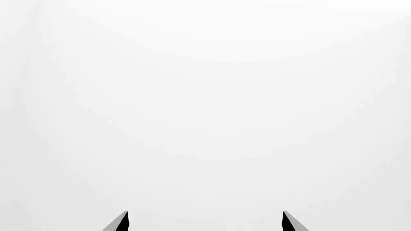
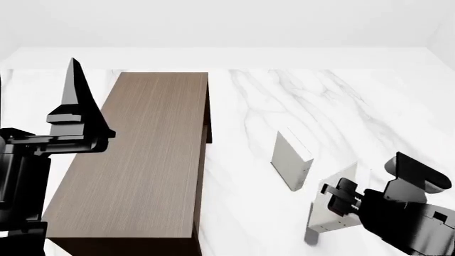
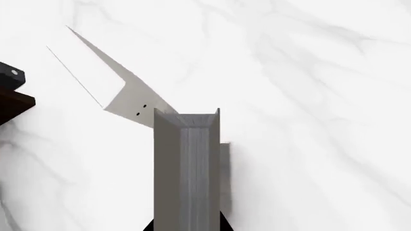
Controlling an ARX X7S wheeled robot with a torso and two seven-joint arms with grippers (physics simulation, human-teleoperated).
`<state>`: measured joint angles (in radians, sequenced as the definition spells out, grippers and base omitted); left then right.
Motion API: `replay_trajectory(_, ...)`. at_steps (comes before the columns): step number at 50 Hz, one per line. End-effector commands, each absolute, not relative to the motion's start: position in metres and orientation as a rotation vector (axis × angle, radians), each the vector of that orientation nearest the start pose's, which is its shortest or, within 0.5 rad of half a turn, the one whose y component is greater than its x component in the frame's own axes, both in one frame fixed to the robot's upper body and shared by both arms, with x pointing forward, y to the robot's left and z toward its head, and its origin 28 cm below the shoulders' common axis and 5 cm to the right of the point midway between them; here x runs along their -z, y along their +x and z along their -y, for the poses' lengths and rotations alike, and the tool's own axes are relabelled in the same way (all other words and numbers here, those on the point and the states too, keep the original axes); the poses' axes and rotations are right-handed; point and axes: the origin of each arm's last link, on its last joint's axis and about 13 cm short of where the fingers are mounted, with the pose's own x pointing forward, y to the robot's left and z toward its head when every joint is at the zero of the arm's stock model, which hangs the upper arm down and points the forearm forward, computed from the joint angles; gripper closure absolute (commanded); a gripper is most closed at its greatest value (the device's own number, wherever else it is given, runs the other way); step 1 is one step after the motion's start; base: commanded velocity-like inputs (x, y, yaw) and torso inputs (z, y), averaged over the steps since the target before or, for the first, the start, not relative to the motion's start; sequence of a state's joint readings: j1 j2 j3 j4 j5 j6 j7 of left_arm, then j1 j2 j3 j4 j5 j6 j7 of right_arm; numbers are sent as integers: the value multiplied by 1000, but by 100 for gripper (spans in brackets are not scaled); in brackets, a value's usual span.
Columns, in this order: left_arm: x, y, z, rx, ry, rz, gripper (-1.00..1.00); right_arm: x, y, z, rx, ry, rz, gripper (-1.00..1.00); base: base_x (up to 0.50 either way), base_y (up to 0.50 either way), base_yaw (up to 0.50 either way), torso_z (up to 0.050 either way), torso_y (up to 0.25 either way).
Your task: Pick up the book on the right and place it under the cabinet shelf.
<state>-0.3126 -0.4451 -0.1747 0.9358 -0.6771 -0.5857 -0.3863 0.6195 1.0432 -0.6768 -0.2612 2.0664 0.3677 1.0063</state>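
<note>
My right gripper (image 2: 340, 200) at the lower right is shut on the book (image 2: 328, 213), a thin whitish slab with tiny dark marks near its lower end, held close over the marble. In the right wrist view the book (image 3: 186, 168) shows its grey page edge between the jaws (image 3: 185, 226). A thin white slab with two dark marks (image 3: 132, 103) slants away past its far end; I cannot tell what it belongs to. The dark brown cabinet shelf (image 2: 142, 160) stands at the left. My left gripper (image 2: 73, 66) is raised beside it, open and empty (image 1: 205, 214).
A second, thicker greyish-white book (image 2: 291, 160) rests on the white marble table (image 2: 242, 202) between the cabinet and my right gripper. A corner of the cabinet (image 3: 13, 103) shows in the right wrist view. A white wall runs behind the table.
</note>
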Motion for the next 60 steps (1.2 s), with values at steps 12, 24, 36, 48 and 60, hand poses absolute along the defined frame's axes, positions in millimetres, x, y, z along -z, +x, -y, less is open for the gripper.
replay_trajectory(12, -230, 185, -248, 2, -78, 598, -100, -186, 191, 163, -1, 439, -729, 100, 0, 0, 0, 0, 1)
replay_trajectory(24, -229, 185, -247, 4, -77, 598, -100, -181, 198, 148, -129, 447, -704, 100, 0, 0, 0, 0, 1)
replay_trajectory(36, -229, 185, -247, 3, -76, 598, -100, -173, 210, 135, -210, 471, -703, 100, 0, 0, 0, 0, 1)
replay_trajectory(48, -229, 186, -248, 3, -75, 596, -100, -170, 225, 126, -260, 499, -693, 100, 0, 0, 0, 0, 1)
replay_trajectory(60, -228, 187, -247, 5, -72, 593, -100, -166, 237, 122, -286, 507, -703, 100, 0, 0, 0, 1, 2)
